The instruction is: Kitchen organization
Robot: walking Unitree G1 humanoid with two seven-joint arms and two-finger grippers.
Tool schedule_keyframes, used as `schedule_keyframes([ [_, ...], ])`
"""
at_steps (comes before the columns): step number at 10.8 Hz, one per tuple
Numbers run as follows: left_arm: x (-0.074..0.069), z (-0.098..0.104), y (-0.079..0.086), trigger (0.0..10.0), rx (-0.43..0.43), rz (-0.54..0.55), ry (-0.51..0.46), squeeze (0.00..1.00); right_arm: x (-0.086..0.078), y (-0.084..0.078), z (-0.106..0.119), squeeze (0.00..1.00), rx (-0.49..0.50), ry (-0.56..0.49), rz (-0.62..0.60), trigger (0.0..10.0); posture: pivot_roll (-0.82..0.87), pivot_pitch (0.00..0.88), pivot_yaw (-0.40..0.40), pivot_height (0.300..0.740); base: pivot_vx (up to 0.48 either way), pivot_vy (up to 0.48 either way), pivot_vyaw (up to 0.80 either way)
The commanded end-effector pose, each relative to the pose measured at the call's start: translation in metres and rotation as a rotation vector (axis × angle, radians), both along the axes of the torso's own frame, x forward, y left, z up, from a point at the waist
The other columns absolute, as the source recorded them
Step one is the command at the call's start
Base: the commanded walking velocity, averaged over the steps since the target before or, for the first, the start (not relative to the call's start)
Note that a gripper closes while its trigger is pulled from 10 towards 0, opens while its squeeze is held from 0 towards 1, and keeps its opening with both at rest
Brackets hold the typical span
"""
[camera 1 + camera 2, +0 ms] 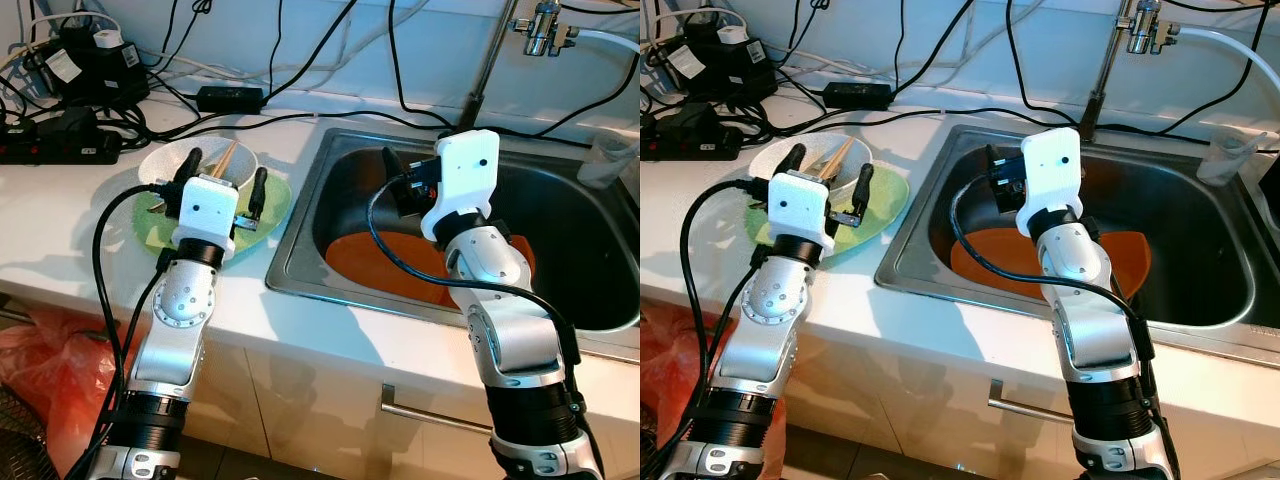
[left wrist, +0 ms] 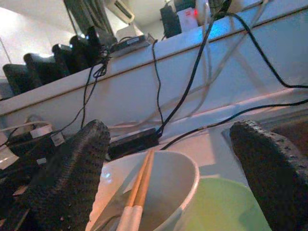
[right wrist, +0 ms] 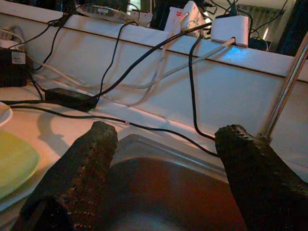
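A white bowl (image 1: pixel 162 160) with a pair of wooden chopsticks (image 1: pixel 228 154) in it stands on a pale green plate (image 1: pixel 277 205) on the white counter, left of the sink. My left gripper (image 1: pixel 222 180) hovers open just over them, one finger on each side of the bowl's near rim (image 2: pixel 187 178). My right gripper (image 1: pixel 398 180) is open with nothing between its fingers (image 3: pixel 79 168), above the left part of the steel sink (image 1: pixel 298 232). An orange plate (image 1: pixel 365 262) lies flat on the sink's bottom, below and behind that arm.
Power strips, plugs and tangled black cables (image 1: pixel 70 90) crowd the back left of the counter, with a black adapter (image 1: pixel 230 97) behind the bowl. A faucet (image 1: pixel 545 30) rises behind the sink. A clear cup (image 1: pixel 608 158) stands at its right. A red bag (image 1: pixel 45 365) lies below.
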State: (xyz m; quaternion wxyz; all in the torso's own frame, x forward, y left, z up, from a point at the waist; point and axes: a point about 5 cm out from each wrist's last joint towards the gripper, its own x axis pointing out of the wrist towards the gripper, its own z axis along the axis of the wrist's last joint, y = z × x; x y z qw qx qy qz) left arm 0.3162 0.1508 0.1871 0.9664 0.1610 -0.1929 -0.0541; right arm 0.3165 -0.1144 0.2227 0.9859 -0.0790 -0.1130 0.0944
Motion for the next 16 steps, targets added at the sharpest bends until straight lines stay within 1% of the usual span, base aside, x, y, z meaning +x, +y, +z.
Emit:
schedule_keyframes([
  [1,-0.001,0.006,-0.004,10.0,0.019,-0.028,-0.011,0.0,0.0,-0.001,0.011,0.0,0.017,-0.042,0.0,10.0,-0.04,0.0,0.002,0.74,0.0,0.0,0.0],
  [2,-0.002,0.008,-0.004,10.0,0.067,-0.034,0.011,0.0,0.001,0.0,0.01,0.0,0.022,-0.039,0.001,10.0,-0.04,0.0,0.004,0.74,0.0,0.0,0.0],
  [3,-0.001,0.003,0.003,10.0,0.132,-0.017,0.091,0.0,0.001,0.0,0.01,0.0,0.022,-0.038,0.002,10.0,-0.03,0.0,0.004,0.74,0.0,0.0,0.0],
  [4,-0.001,0.001,0.009,10.0,0.147,-0.019,0.132,0.0,0.002,-0.001,0.009,0.0,0.022,-0.036,0.0,10.0,-0.03,0.0,0.004,0.74,0.0,0.0,0.0],
  [5,-0.004,0.0,0.015,10.0,0.182,-0.032,0.163,0.0,0.002,-0.003,0.009,0.0,0.019,-0.034,-0.002,10.0,-0.02,0.0,0.003,0.74,0.0,0.0,0.0],
  [8,-0.016,-0.009,0.036,10.0,0.264,-0.035,0.254,0.0,0.005,-0.003,0.008,0.0,0.022,-0.032,-0.002,10.0,0.0,0.0,0.003,0.74,0.0,0.0,0.0],
  [10,-0.019,-0.008,0.04,10.0,0.315,-0.039,0.262,0.0,0.006,-0.001,0.006,0.0,0.03,-0.029,0.006,10.0,0.03,0.0,-0.001,0.74,0.0,0.0,0.0],
  [11,-0.019,-0.005,0.041,10.0,0.321,-0.035,0.26,0.0,0.006,0.001,0.006,0.0,0.034,-0.03,0.011,10.0,0.04,0.0,-0.001,0.74,0.0,0.0,0.0],
  [15,-0.012,0.006,0.036,10.0,0.343,-0.038,0.219,0.0,0.006,0.001,0.006,0.0,0.042,-0.036,0.007,10.0,0.03,0.0,0.004,0.74,0.0,0.0,0.0],
  [16,-0.011,0.007,0.034,3.7,0.348,-0.068,0.217,0.0,0.006,0.002,0.006,0.0,0.044,-0.038,0.004,10.0,0.02,0.0,0.008,0.74,0.0,0.0,0.0],
])
